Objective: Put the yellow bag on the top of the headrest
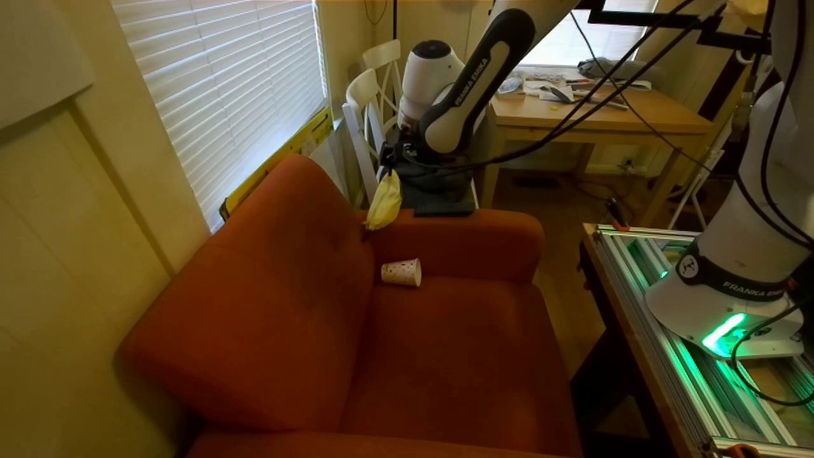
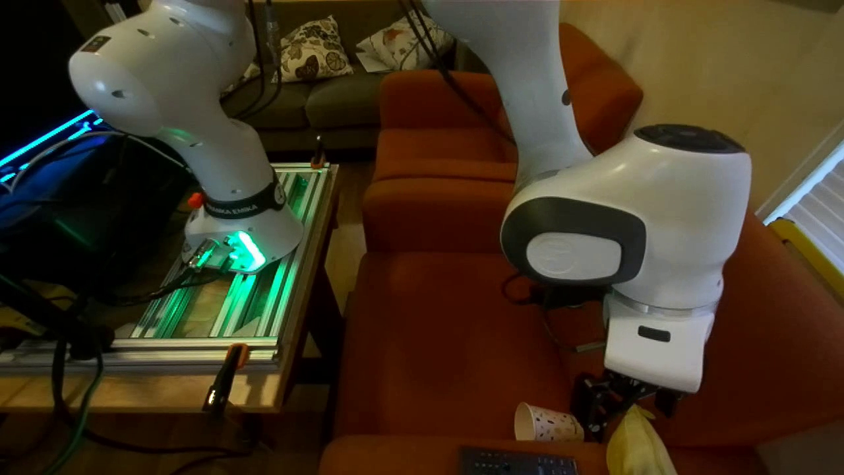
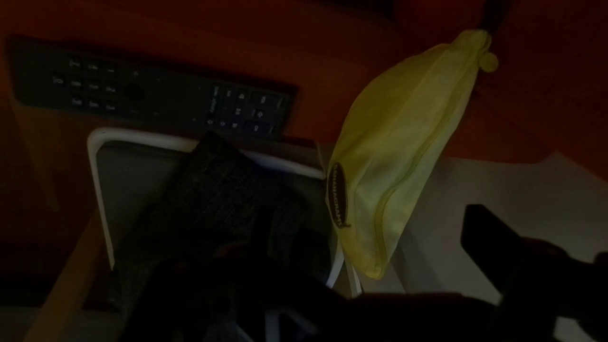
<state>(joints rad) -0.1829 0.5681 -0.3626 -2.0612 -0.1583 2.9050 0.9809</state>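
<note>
Rust-orange headrest (image 1: 261, 280) and armrest (image 1: 470, 238) meet beside the yellow bag (image 1: 385, 202), while the tool (image 3: 369, 211), spread wide nearby, grips nothing.

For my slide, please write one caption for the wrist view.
Open gripper near a yellow bag; a remote lies on the orange armrest.

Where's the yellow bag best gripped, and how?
Probably its middle, from above, jaws along its long sides: the yellow bag is elongated, tapering at both ends; the wrist view shows its lower end between jaws of the open end effector.
</note>
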